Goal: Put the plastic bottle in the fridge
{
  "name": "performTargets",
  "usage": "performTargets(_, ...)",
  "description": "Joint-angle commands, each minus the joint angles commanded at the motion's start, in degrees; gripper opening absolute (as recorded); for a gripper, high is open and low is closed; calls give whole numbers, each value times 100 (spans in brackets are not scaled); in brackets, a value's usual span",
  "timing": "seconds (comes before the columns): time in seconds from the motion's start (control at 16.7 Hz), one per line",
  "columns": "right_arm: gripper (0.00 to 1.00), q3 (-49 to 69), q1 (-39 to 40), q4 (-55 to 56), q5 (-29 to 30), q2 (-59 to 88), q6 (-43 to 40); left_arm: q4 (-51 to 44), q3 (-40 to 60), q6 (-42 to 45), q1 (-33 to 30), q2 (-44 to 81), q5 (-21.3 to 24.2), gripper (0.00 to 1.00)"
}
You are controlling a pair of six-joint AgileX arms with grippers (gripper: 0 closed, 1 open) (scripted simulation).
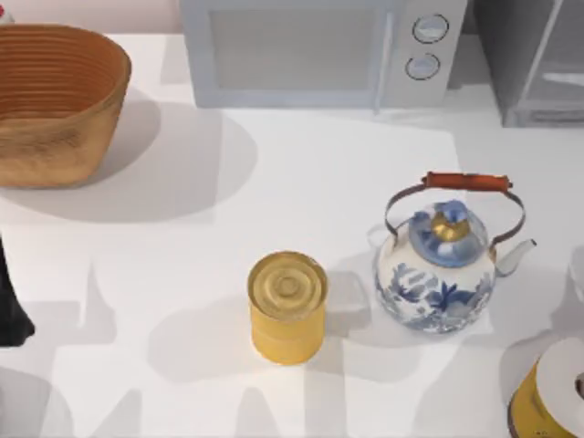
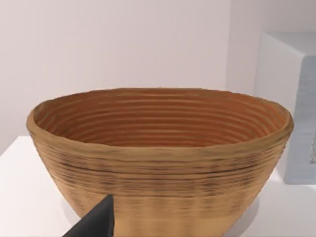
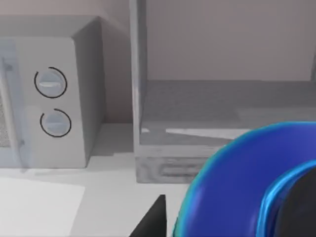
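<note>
Plastic bottle [image 3: 232,192]: blue, sitting close before the right wrist camera, facing the open fridge [image 3: 197,123]. Likely handling light, slick, squashable; gripping mid-body advised. Jaws of both arms: state not discernible.

Matte black throughout, no markings, cables or screws visible. Left arm [image 1: 11,310]: a dark, angular, straight-edged piece. Left gripper's fingertip [image 2: 96,222]: a flat-faced, charcoal wedge tapering to a sharp point. Right gripper's fingertip [image 3: 150,222]: a similar black wedge, plain and smooth, sharp-edged.
</note>
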Motion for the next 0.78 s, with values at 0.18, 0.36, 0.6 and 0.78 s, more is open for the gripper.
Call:
performTargets(0.18, 1, 309, -78, 349, -75, 356, 10, 0, 0, 0, 0, 0, 0, 100)
performTargets(0.36, 1, 982, -210, 1132, -285, 1263, 8, 0, 0, 0, 0, 0, 0, 100)
performTargets(0.6, 1, 2109, -394, 2444, -699, 3307, -25, 0, 0, 0, 0, 0, 0, 100)
performTargets(0.78, 1, 2972, -546, 3437, -1020, 5330, -64, 0, 0, 0, 0, 0, 0, 100)
